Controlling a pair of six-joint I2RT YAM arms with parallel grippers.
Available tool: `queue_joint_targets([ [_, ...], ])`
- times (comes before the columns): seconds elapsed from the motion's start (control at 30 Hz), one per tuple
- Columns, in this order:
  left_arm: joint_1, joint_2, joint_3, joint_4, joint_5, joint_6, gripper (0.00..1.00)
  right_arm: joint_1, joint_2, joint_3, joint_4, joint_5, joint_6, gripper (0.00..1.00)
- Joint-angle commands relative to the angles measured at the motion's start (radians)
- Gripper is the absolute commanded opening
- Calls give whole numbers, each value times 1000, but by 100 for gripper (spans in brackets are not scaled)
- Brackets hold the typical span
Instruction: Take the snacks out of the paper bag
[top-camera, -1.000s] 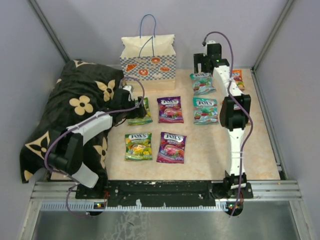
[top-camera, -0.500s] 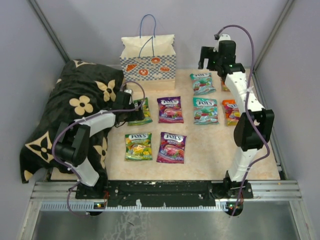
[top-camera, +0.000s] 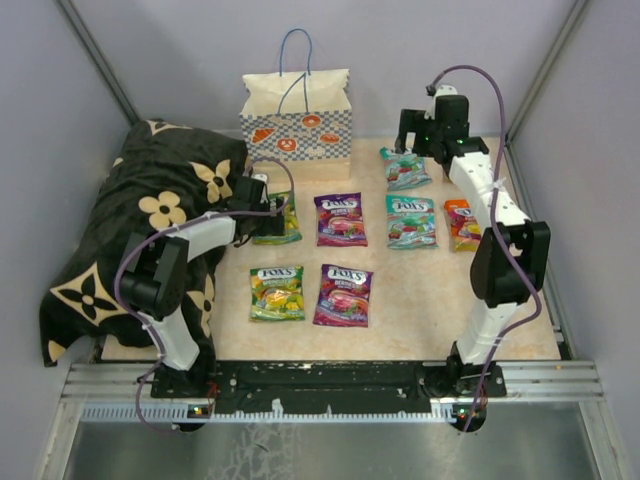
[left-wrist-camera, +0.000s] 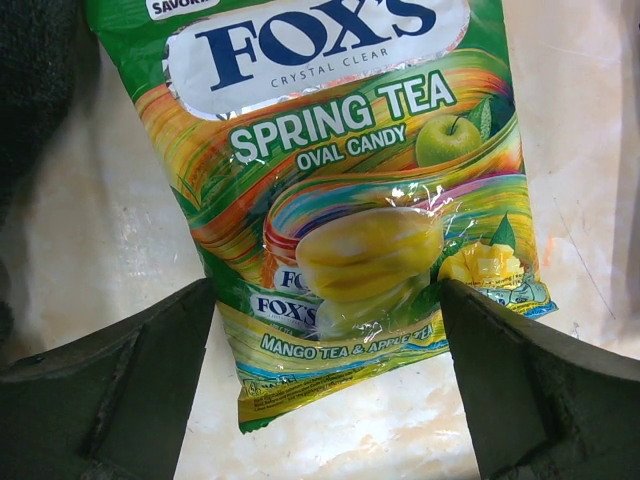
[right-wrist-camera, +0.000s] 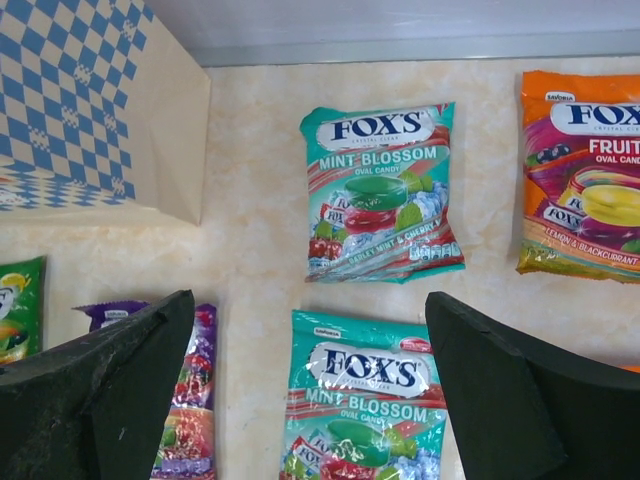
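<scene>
The paper bag (top-camera: 297, 115) stands upright at the back of the table; its checkered side also shows in the right wrist view (right-wrist-camera: 70, 110). Several FOX'S snacks lie flat on the table: green (top-camera: 277, 292), purple (top-camera: 340, 218) (top-camera: 343, 294), teal (top-camera: 405, 167) (top-camera: 411, 220), orange (top-camera: 462, 225). My left gripper (top-camera: 272, 212) is open, its jaws either side of the lower end of a green Spring Tea packet (left-wrist-camera: 340, 200) lying on the table; the gripper (left-wrist-camera: 325, 400) holds nothing. My right gripper (top-camera: 415, 135) is open and empty, raised above the teal Mint Blossom packets (right-wrist-camera: 380, 190) (right-wrist-camera: 360, 400).
A black flower-patterned cushion (top-camera: 150, 215) fills the left side, right beside my left arm. Another orange packet (right-wrist-camera: 585, 190) lies right of the upper teal one. Grey walls close in the back and sides. A metal rail (top-camera: 330, 380) runs along the near edge.
My right arm rose higher above the table, uncovering an orange packet on the right. My left gripper shifted slightly over the green packet.
</scene>
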Motion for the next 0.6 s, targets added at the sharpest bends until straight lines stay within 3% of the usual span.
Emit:
queue_joint_targets([
  [0.0, 10, 23, 17, -45, -39, 47, 99, -5, -109, -19, 52, -9, -3, 99],
  [0.27, 9, -16, -8, -35, 18, 169, 98, -5, -127, -33, 50, -17, -13, 99],
  [0.57, 9, -47, 3, -100, -27, 233, 98, -5, -145, -32, 41, -52, -8, 99],
])
